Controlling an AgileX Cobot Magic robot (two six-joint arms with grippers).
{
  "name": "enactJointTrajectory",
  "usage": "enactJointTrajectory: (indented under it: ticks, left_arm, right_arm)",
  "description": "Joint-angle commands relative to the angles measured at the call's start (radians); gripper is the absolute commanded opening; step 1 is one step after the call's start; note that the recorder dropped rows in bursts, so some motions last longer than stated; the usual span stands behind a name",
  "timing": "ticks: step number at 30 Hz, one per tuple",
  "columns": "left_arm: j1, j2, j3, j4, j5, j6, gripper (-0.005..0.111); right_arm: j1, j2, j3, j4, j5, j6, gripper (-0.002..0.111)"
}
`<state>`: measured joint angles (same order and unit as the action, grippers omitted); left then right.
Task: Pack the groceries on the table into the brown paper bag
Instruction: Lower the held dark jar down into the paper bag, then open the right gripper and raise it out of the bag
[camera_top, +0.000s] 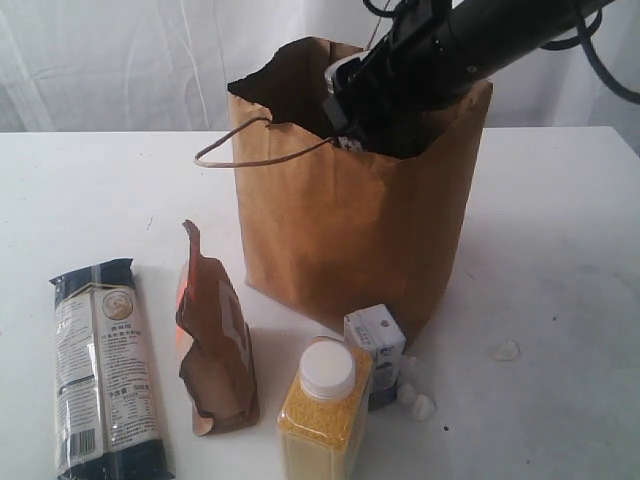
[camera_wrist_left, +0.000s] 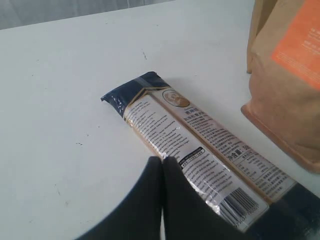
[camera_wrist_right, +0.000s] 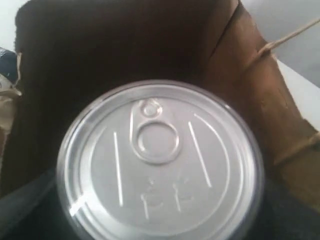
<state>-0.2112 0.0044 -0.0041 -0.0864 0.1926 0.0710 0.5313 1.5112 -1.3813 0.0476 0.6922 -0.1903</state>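
The brown paper bag (camera_top: 350, 230) stands upright at the middle of the table (camera_top: 560, 250). My right gripper (camera_top: 360, 100) reaches down into its open top, shut on the clear pull-tab can (camera_wrist_right: 160, 160). The can's silver lid fills the right wrist view, with the bag's inner wall (camera_wrist_right: 250, 100) around it. In front of the bag lie the dark-blue noodle packet (camera_top: 105, 365), the brown-orange pouch (camera_top: 215, 350), the yellow grain bottle (camera_top: 322, 415) and the small white-blue carton (camera_top: 376, 350). My left gripper (camera_wrist_left: 162, 160) is shut and empty, held level well above the table.
Small white crumbs (camera_top: 420, 400) lie by the carton, and another (camera_top: 507, 350) lies to the right of the bag. The bag's cord handle (camera_top: 250, 150) hangs out to the left. A white curtain (camera_top: 100, 60) closes off the back.
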Motion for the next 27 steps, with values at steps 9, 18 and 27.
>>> enactJointTrajectory:
  ticks: [9, 18, 27]
  left_arm:
    - [0.001, -0.004, 0.004, -0.008, 0.002, 0.0, 0.0]
    - [0.001, -0.004, 0.004, -0.008, 0.002, 0.0, 0.0]
    - [0.001, -0.004, 0.004, -0.008, 0.002, 0.0, 0.0]
  right_arm:
    - [-0.004, -0.017, 0.067, 0.007, -0.095, 0.025, 0.0]
    - [-0.004, -0.019, 0.067, 0.04, -0.112, 0.04, 0.039]
    - [-0.004, -0.073, 0.067, 0.047, -0.231, 0.038, 0.069]
